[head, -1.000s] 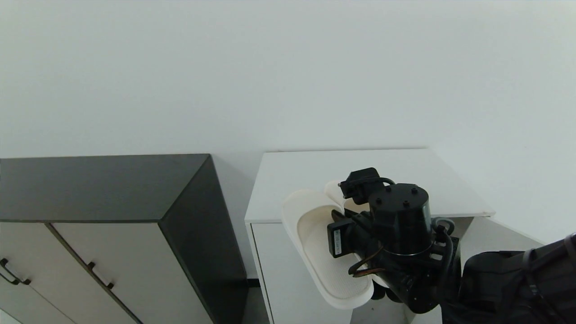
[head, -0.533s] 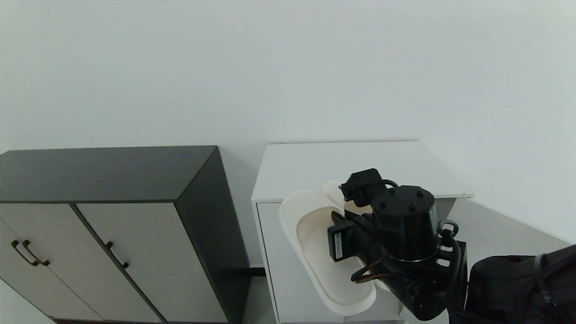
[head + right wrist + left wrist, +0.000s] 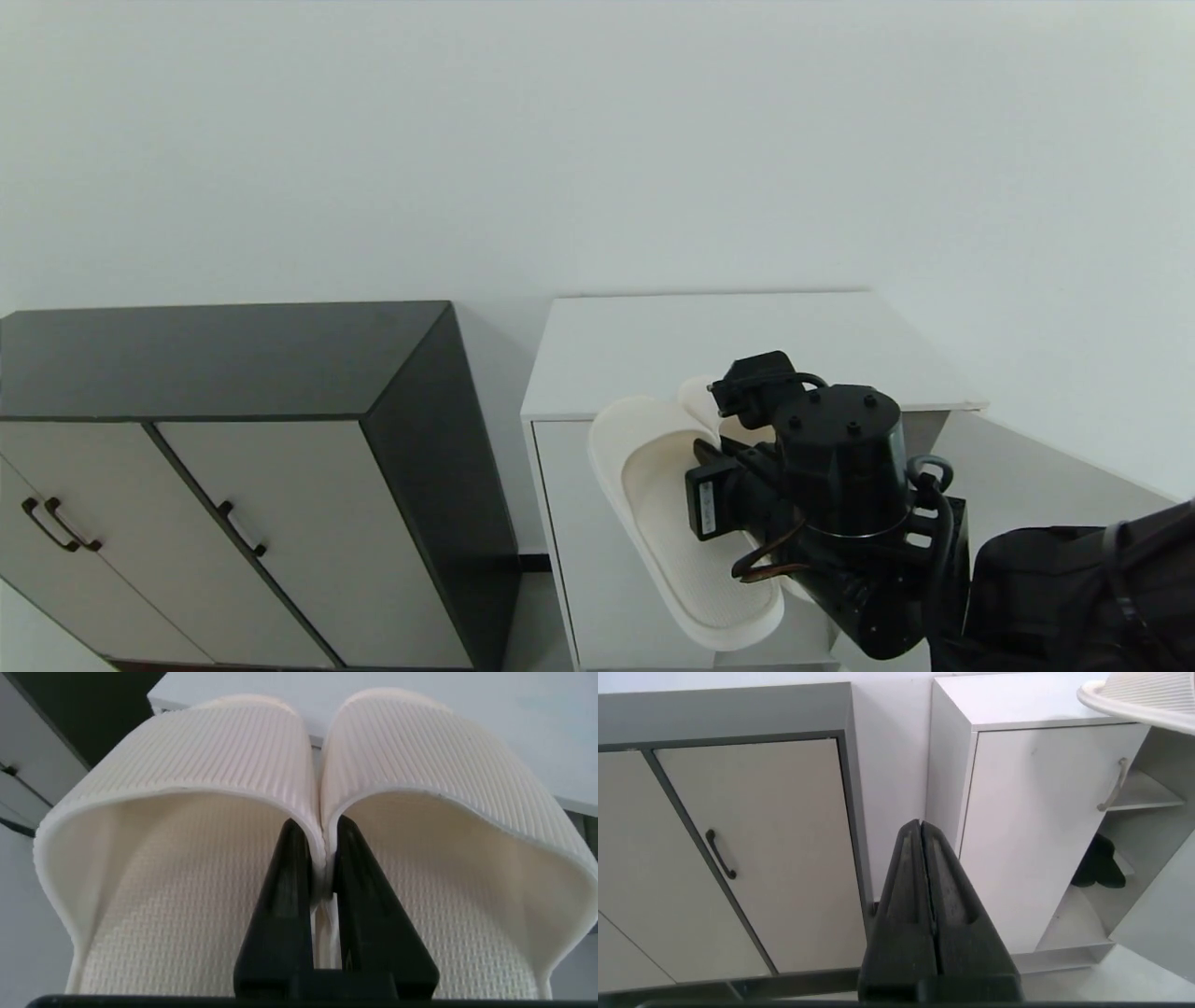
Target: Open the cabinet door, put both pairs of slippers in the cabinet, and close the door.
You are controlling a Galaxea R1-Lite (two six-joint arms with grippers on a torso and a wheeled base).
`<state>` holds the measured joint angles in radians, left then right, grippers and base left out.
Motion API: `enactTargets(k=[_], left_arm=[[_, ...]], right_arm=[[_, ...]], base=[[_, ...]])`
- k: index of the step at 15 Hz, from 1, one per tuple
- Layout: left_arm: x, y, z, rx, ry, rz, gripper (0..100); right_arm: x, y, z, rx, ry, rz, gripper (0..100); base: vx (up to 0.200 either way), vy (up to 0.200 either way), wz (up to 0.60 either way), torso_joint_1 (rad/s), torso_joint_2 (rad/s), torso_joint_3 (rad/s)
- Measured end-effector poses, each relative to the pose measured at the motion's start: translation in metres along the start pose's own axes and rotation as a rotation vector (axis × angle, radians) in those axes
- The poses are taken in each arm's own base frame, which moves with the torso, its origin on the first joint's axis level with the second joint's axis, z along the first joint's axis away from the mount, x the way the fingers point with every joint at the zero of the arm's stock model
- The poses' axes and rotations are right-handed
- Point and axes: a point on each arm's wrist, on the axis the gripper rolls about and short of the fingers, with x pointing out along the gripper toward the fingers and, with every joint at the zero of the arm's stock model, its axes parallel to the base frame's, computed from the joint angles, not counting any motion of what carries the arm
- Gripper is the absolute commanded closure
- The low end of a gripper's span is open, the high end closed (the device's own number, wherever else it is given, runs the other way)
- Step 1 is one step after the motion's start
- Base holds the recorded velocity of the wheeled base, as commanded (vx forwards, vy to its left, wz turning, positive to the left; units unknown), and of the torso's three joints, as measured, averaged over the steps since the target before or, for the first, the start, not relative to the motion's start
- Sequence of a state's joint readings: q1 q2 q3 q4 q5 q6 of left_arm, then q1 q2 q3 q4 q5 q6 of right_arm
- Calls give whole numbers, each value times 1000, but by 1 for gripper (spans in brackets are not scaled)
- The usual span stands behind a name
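— Which step is in hand now?

— The second pair, I think. The right gripper [image 3: 320, 847] is narrow and pinches the pair of white slippers [image 3: 653, 495] by their two inner edges, pressed together between its fingers. It holds them in the air in front of the white cabinet [image 3: 709, 345], near its top edge.

— And is the cabinet open?

— Yes. The door [image 3: 1036, 462] on its right side stands open. In the left wrist view a dark pair of slippers [image 3: 1102, 863] lies inside, below the shelf [image 3: 1144, 793]. So one pair seems done.

— What does the left arm do?

— The left gripper [image 3: 922, 831] has its fingers pressed flat together with nothing between them. It is low, in front of the gap between the black-topped cabinet [image 3: 215, 355] and the white one.

— What does the next move call for?

— I judge the right arm must go down and to the right, into the opening, and keep the soft pair level so that it does not catch the shelf edge.
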<state>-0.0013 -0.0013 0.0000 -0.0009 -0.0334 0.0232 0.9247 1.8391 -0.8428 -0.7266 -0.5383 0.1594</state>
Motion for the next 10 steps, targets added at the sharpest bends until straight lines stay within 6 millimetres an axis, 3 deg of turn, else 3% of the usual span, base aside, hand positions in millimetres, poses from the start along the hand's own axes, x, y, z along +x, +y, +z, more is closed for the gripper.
enactTargets(k=[10], left_arm=[[0,0,0,2,-1,-2,100]], right_arm=[[-2,2,-1,-6,-3,-21,100]], base=[[0,-200,0,3,3,0]])
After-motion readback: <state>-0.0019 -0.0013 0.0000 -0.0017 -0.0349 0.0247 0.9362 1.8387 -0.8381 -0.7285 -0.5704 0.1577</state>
